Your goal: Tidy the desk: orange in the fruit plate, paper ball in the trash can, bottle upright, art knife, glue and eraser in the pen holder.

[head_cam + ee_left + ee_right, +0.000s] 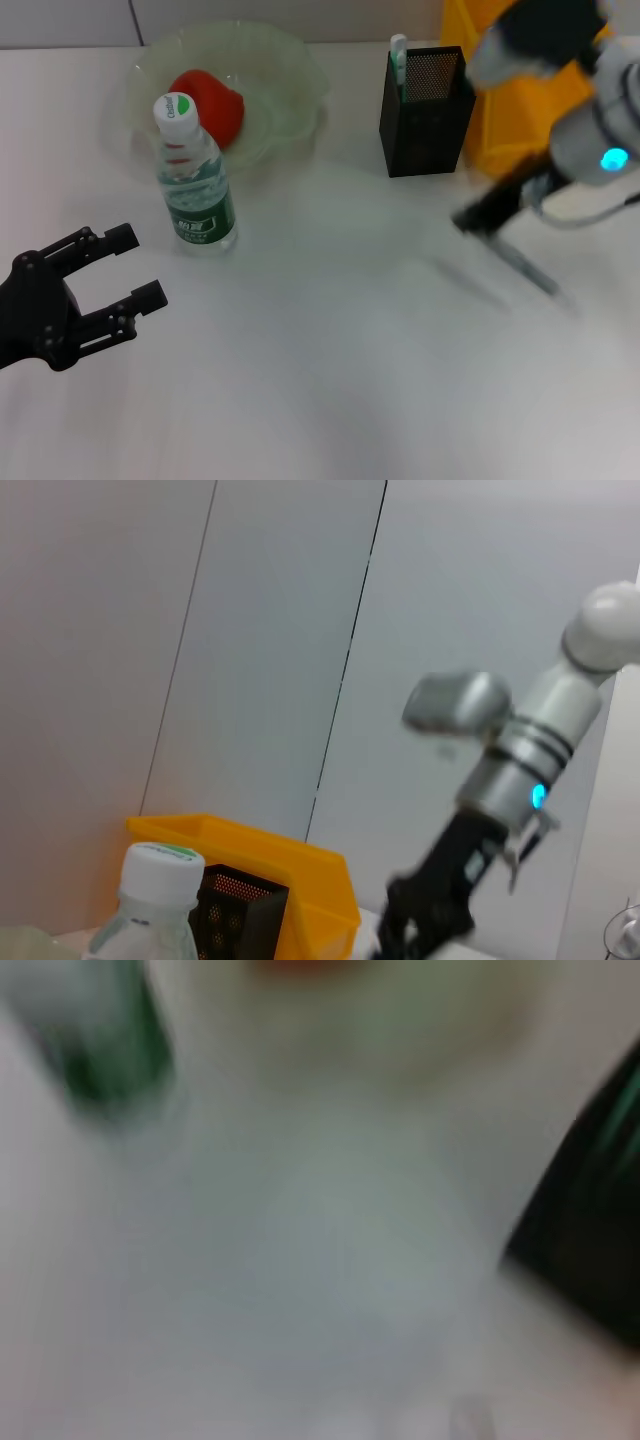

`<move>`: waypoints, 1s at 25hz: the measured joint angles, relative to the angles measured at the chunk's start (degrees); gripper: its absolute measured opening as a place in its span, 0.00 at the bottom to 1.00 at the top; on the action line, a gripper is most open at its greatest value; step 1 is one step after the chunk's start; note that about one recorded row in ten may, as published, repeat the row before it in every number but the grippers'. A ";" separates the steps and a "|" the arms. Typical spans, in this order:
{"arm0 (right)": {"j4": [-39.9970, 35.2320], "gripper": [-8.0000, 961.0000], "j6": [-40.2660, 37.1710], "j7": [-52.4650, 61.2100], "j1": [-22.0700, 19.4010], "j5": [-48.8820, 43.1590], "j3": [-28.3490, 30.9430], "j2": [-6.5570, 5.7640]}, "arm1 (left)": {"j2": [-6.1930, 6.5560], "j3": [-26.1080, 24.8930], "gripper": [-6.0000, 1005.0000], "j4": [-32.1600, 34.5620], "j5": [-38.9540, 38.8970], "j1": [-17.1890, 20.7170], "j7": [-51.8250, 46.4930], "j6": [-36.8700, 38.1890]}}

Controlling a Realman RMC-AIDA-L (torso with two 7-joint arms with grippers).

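the right gripper (478,215), state not discernible, is seen at 5 o'clock of the pen holder (425,112); the left gripper (132,268) is held open; remaining stationery must go in the pen holder.

Motion blur smears the right end effector (490,215) beside the pen holder (425,110), hiding its finger state; the trash can (500,110) sits partly hidden behind the arm, cropped at the frame's top.

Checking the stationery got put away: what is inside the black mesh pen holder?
One white-and-green item sticks up from the pen holder at its corner nearest the fruit plate. The mesh walls hide anything lower down.
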 joint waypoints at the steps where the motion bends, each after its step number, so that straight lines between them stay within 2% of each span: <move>1: -3.21 0.15 -0.01 -0.92 -1.00 1.89 2.30 0.03 | 0.00 0.00 0.79 0.00 0.00 0.00 0.00 0.01; 3: -8.50 0.15 3.27 -3.50 -3.66 7.91 6.48 0.10 | 0.00 0.01 0.79 0.00 0.01 0.00 0.02 0.01; 4: -10.71 0.15 9.61 -7.38 -6.70 15.76 8.84 0.13 | 0.00 0.01 0.79 0.00 0.04 -0.01 0.03 0.01; 5: -10.71 0.15 9.61 -7.38 -6.70 15.76 8.84 0.13 | 0.00 0.01 0.79 0.00 0.05 -0.02 0.03 0.00; 6: -10.30 0.15 13.46 -9.47 -7.94 19.44 9.14 0.11 | -0.01 0.01 0.79 0.00 0.10 -0.03 0.03 0.01; 8: -8.00 0.15 21.64 -14.78 -10.26 28.22 9.04 0.11 | -0.02 0.01 0.79 0.00 0.13 -0.04 0.03 0.01; 9: -4.23 0.15 29.42 -22.18 -11.82 38.97 8.29 0.15 | -0.09 0.02 0.79 0.00 0.13 -0.13 0.00 0.05; 10: -0.62 0.15 33.86 -28.62 -11.92 46.72 7.47 0.20 | -0.13 0.06 0.79 0.00 0.13 -0.43 -0.25 0.15; 11: 1.68 0.15 35.78 -31.94 -11.37 50.38 7.09 0.19 | -0.15 0.10 0.79 0.00 0.14 -0.61 -0.37 0.27; 16: 8.38 0.15 41.34 -35.94 -8.00 53.98 6.58 0.19 | -0.17 0.13 0.79 0.00 0.06 -1.08 -0.53 0.70; 18: 13.98 0.15 44.84 -37.76 -5.18 54.08 6.44 0.14 | -0.18 0.06 0.79 0.00 -0.04 -1.19 -0.54 0.72; 25: 21.83 0.14 50.21 -43.36 -2.28 56.54 5.72 0.38 | -0.18 0.01 0.79 0.00 -0.05 -1.69 -0.56 0.72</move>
